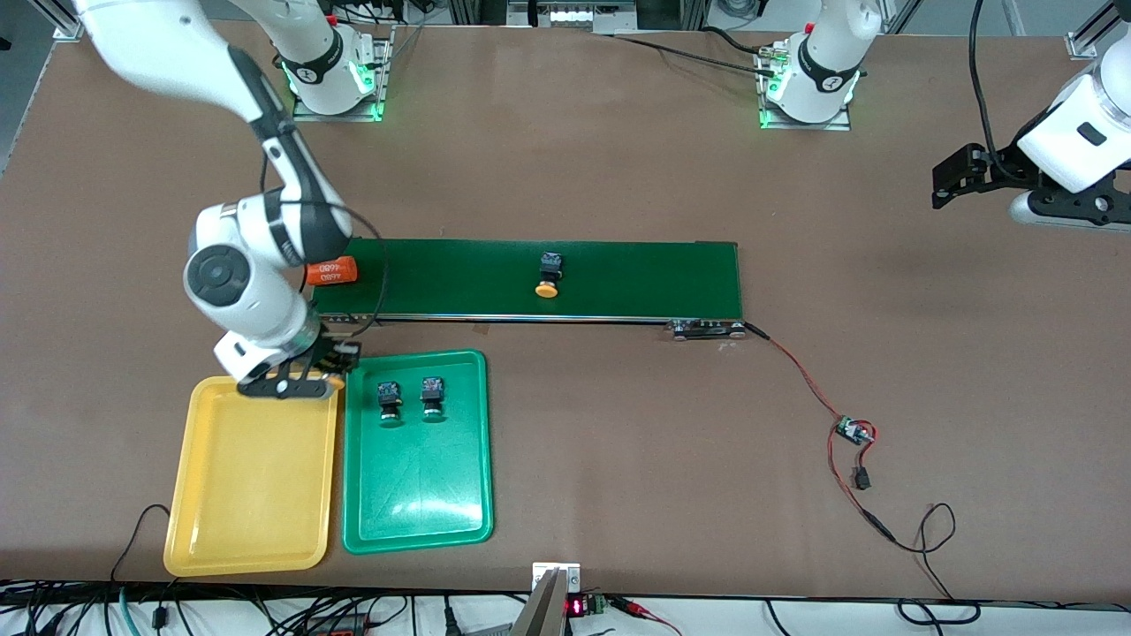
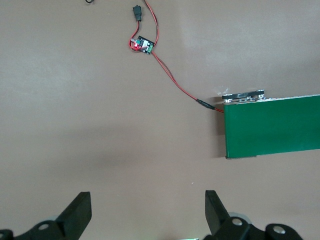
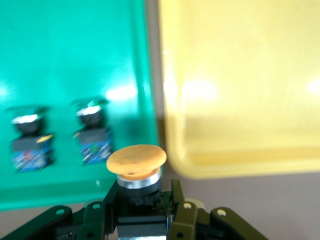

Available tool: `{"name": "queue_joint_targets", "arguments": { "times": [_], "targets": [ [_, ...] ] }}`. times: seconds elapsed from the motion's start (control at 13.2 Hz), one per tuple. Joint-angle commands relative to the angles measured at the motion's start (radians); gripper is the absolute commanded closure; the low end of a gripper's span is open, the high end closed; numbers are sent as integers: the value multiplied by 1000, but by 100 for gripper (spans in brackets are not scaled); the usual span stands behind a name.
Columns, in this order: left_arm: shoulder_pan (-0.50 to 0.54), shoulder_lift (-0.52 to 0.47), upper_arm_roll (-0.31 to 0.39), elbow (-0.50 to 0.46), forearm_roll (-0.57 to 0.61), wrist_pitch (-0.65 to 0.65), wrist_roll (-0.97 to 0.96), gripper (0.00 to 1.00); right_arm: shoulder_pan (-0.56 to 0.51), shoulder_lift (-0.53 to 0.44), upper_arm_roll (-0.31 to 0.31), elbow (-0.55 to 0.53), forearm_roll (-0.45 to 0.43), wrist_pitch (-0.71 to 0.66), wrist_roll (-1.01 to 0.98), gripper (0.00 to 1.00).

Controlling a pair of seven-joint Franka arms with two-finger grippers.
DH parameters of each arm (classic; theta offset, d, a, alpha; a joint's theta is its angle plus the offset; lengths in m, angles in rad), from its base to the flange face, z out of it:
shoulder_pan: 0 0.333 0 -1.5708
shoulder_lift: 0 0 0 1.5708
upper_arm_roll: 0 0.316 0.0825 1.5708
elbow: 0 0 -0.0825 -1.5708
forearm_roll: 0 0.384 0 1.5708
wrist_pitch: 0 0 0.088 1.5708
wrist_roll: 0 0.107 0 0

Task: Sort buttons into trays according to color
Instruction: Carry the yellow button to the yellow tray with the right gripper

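My right gripper (image 1: 296, 378) hangs over the gap between the yellow tray (image 1: 252, 477) and the green tray (image 1: 415, 495), at their ends nearest the belt. It is shut (image 3: 142, 200) on a yellow-capped button (image 3: 136, 160), cap outward. Two green buttons (image 1: 390, 399) (image 1: 432, 395) lie in the green tray, also seen in the right wrist view (image 3: 30, 145) (image 3: 92, 137). A second yellow button (image 1: 549, 274) lies on the dark-green belt (image 1: 636, 278). My left gripper (image 1: 944, 185) waits open over bare table at the left arm's end (image 2: 147, 212).
An orange "4680" cylinder (image 1: 334, 269) lies on the belt's end beside my right arm. A red-black wire with a small circuit board (image 1: 853, 431) runs from the belt's other end (image 2: 272, 125) toward the front camera; the board also shows in the left wrist view (image 2: 141, 45).
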Motion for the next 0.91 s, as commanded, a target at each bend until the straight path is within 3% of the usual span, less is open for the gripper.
{"name": "queue_joint_targets", "arguments": {
  "times": [0.0,0.3,0.83],
  "targets": [
    [-3,-1,2,14,-5,-19,9,0,-85,63,16,85,-15,-16,-108,84],
    [-3,-1,2,14,-5,-17,9,0,-243,144,16,111,-3,24,-337,84],
    [-3,-1,2,14,-3,-19,9,0,-261,230,7,190,-6,35,-337,83]
  ]
}}
